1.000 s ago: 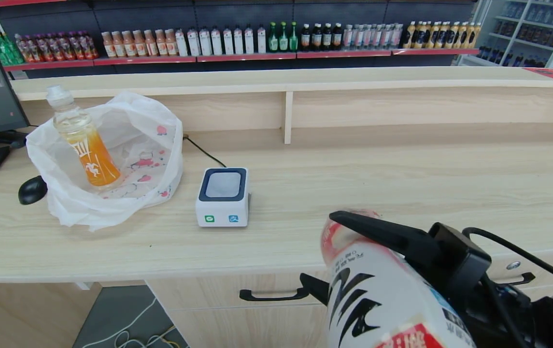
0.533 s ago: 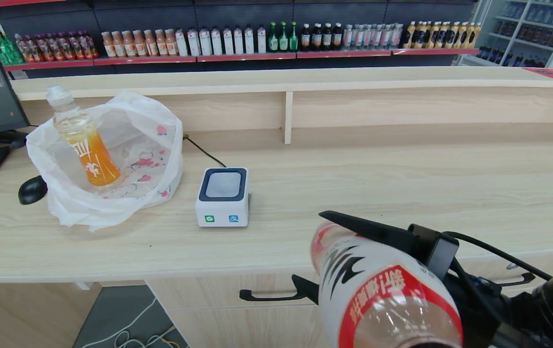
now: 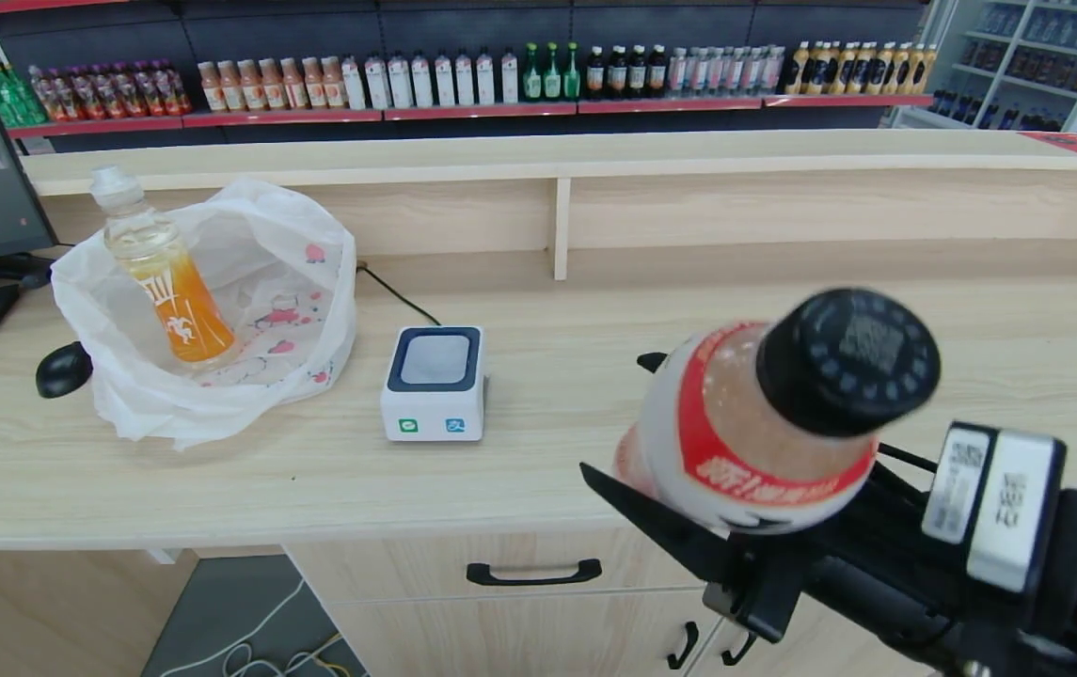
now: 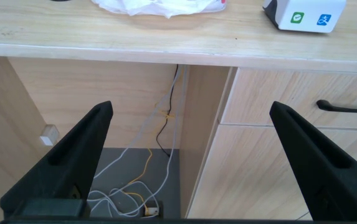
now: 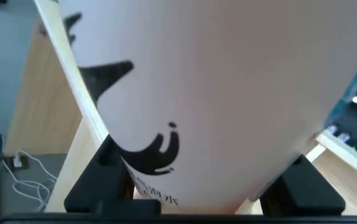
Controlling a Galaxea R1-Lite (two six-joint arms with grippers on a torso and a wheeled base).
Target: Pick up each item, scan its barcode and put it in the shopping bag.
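Right gripper [image 3: 627, 418]: clamped round white-and-red bottle [image 3: 764, 423]; black cap tipped toward the head camera, label probably being turned for reading
Bottle position: raised over front edge of counter [image 3: 783, 282]; right of scanner [image 3: 435, 381], apart from it
Left gripper [image 4: 190, 115]: spread wide, holding nothing; just above counter level
Shopping bag [image 3: 218, 404]: far left on counter, mouth open to receive; orange bottle [image 3: 171, 282] already standing inside

You have a red-banded, black-capped white bottle [image 3: 736, 442] tilted cap-up, right of the scanner [image 3: 435, 381]. Left of it, an orange bottle [image 3: 171, 291] stands inside the shopping bag [image 3: 312, 320].
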